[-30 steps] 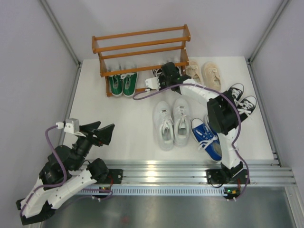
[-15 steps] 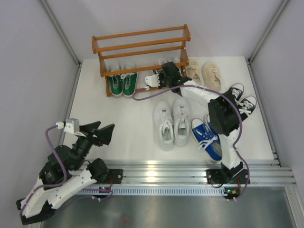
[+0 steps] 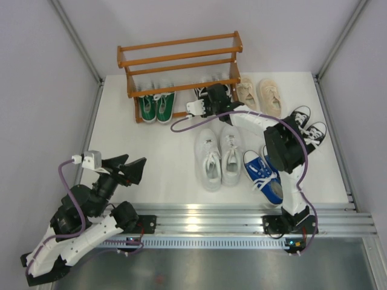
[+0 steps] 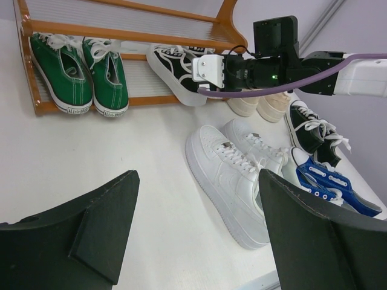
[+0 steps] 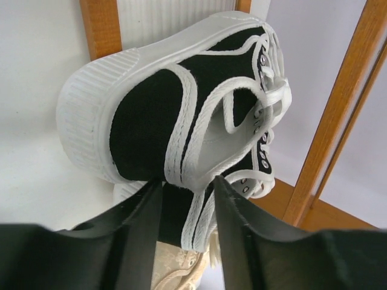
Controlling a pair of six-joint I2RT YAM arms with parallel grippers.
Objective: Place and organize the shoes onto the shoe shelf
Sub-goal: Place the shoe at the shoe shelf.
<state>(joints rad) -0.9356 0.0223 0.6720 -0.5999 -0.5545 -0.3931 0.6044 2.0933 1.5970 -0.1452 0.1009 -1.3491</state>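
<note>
My right gripper is straddling the heel of a black-and-white sneaker on the bottom tier of the shoe shelf, right of the green pair. I cannot tell whether it is squeezing. My left gripper is hanging wide open, near left.

From the right wrist, the black-and-white shoe has its toe out of sight, and whether the jaws press its heel collar cannot be told. Overhead, right of centre, the right arm covers part of the blue pair.
</note>
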